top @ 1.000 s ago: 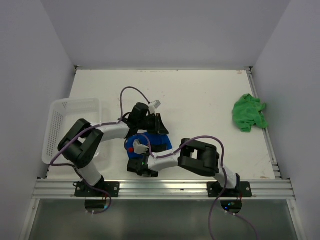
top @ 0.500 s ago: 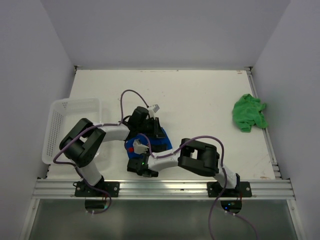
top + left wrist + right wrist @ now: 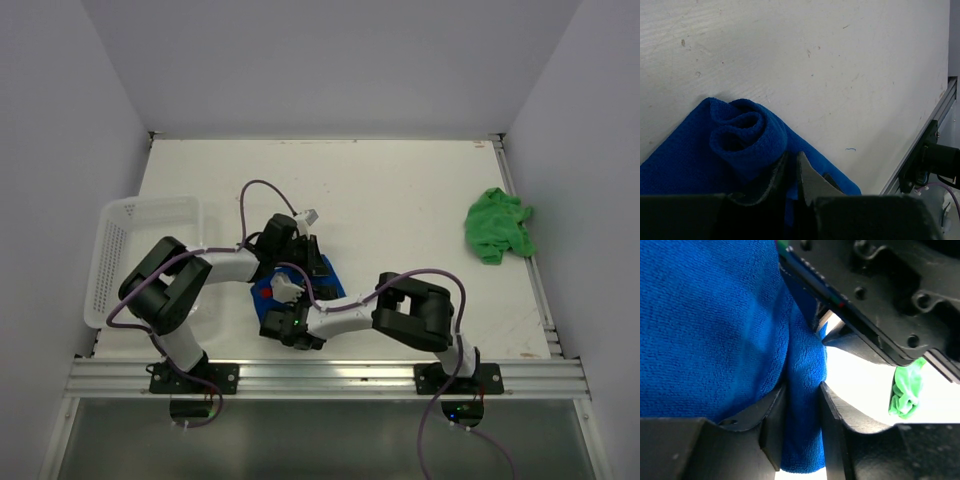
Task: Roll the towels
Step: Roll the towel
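Observation:
The blue towel point(image 3: 322, 281) lies near the table's front, mostly hidden under both arms. In the left wrist view its end point(image 3: 747, 137) is curled into a loose roll. My left gripper point(image 3: 312, 262) is shut on a fold of the towel beside that roll point(image 3: 792, 167). My right gripper point(image 3: 285, 300) is opening around a thick fold of the blue towel point(image 3: 802, 390) from the opposite side. The green towel point(image 3: 497, 225) lies crumpled at the table's right edge and also shows in the right wrist view point(image 3: 905, 390).
A white mesh basket point(image 3: 125, 250) stands at the table's left edge. A metal rail point(image 3: 330, 375) runs along the front edge. Purple cables point(image 3: 262, 185) loop above both arms.
My left gripper moved down toward the front onto the towel and stays there. My right arm shifted right and its gripper stayed on the towel.

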You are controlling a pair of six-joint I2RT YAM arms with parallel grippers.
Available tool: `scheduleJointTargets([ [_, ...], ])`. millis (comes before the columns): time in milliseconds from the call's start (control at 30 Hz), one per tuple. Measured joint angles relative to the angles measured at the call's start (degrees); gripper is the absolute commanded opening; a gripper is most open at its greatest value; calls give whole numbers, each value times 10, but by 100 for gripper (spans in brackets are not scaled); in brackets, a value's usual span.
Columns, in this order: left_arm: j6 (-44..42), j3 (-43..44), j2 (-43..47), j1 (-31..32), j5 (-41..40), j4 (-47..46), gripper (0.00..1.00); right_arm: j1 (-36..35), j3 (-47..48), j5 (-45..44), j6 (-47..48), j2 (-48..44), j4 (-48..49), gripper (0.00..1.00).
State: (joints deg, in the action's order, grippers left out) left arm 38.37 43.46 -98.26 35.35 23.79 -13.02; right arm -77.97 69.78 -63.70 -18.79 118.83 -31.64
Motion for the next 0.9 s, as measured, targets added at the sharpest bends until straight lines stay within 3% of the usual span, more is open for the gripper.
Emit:
scheduleJointTargets([
  [333, 0, 0, 0, 0, 0, 0, 14, 2, -18, 33, 0, -36, -6, 48],
  [900, 0, 6, -1, 13, -17, 2, 13, 6, -87, 142, -39, -134, -45, 50],
])
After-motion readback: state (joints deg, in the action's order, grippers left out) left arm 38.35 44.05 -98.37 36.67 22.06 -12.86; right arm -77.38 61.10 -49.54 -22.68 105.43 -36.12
